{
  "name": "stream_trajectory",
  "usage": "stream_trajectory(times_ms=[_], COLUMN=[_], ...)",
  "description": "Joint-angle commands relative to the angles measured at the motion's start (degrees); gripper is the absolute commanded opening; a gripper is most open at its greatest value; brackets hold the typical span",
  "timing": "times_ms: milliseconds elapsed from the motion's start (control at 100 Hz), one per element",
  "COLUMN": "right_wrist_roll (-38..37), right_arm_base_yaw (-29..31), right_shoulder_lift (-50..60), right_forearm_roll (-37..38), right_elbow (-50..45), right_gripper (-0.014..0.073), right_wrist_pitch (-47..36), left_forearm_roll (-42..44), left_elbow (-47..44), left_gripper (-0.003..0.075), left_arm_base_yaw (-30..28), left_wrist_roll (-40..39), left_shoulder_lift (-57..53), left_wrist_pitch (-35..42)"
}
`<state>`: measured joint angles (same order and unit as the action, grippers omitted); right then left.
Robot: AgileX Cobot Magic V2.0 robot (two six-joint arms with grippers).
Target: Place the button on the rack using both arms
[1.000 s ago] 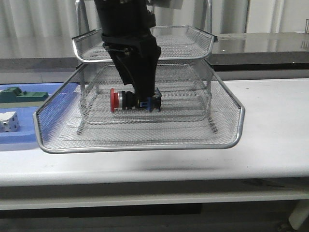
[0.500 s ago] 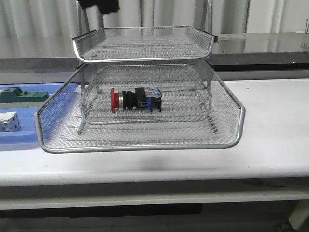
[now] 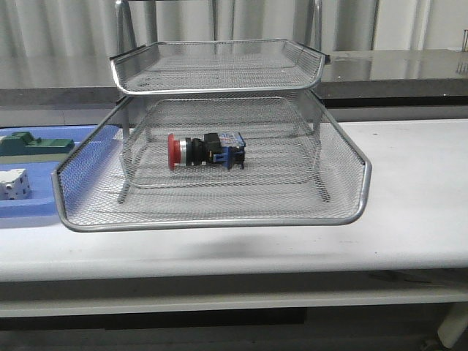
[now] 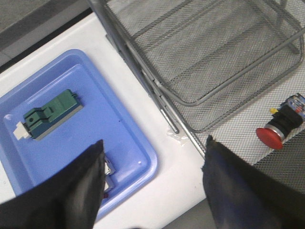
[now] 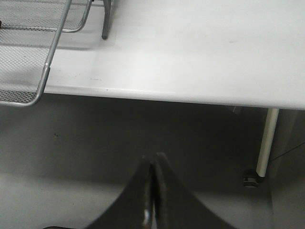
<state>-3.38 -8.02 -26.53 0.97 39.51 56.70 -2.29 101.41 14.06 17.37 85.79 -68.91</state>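
White tabletop (image 3: pixel 409 219), long and flat, with a grey counter and pale corrugated wall behind it.

Item 1: silver wire-mesh letter rack (image 3: pixel 219 212) on a metal frame, standing on the tabletop; 2 tiers plain in the front view, the lower tray pulled forward over the table edge, the upper tray set further back.

Item 2: small push-button switch with red mushroom cap, black cylindrical body and blue rear block (image 3: pixel 205 151), lying on its side on the mesh floor of the lower tray, cap toward the left, untouched by either arm.

Item 3: flat blue plastic tray (image 4: pixel 138 157), just beside the rack on its left. Contents: green block (image 4: pixel 50 113); white dotted cube (image 3: pixel 13 183).

Item 4: left gripper (image 4: pixel 152 176), black fingers spread wide apart, empty, above the blue tray's edge and the rack's side.

Item 5: right gripper (image 5: pixel 153 191), fingers pressed together with nothing between them, off the table's front edge over grey floor.
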Motion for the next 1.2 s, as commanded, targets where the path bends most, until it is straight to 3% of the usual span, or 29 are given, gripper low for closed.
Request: stream_trajectory(times_ms=[0,480,850,1190], right_wrist_roll=[0.13,0.13,0.13,0.13], right_arm_base_yaw=[0.04,0.04,0.04,0.04], right_shoulder_lift=[-0.35,-0.35,-0.35,-0.35], right_forearm_roll=[0.47,0.47,0.47,0.47], right_elbow=[1.78,1.78,1.78,1.78], right_gripper=[-0.0067,-0.0067,-0.0067,-0.0067], right_wrist_pitch=[-3.26,-3.26,-3.26,-3.26], left_forearm_roll=[-0.53,-0.77,-3.19,-5.36], left_elbow=[-3.27,-40.26,-64.42,-76.72], left_gripper=[0.0419,0.0419,0.0419,0.0419], left_arm_base_yaw=[-1.09,-7.52,-7.77,-7.77], left_wrist_roll=[-1.64,-8.01,-10.03,-10.03], left_shoulder_lift=[-5.27,-28.2,-46.83,-60.17], left_wrist_pitch=[6.27,34.21,54.84,59.32])
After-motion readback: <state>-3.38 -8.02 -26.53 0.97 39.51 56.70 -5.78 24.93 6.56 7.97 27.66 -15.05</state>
